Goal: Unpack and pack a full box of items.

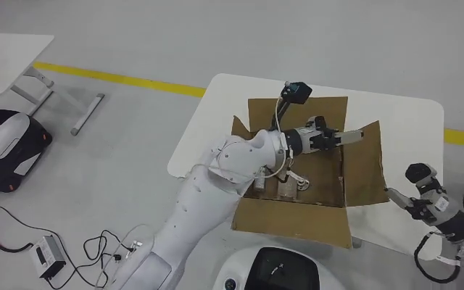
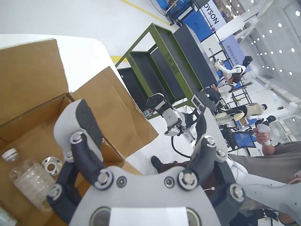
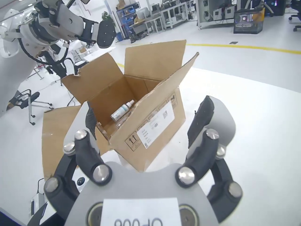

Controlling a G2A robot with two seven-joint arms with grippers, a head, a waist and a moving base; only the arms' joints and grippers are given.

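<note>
An open cardboard box stands in the middle of the white table, all its flaps folded outward. Inside lie a clear plastic bottle, a metal flange and a small spray bottle. My left gripper hovers over the box's far right part, open, with nothing between its fingers. My right gripper is low over the table to the right of the box, facing the labelled side, open and holding nothing. The left gripper also appears above the box in the right wrist view.
The right flap lies out toward my right gripper, and the near flap hangs over the table's front edge. Bare table lies to the right of the box. A green metal rack stands on the floor beyond the table.
</note>
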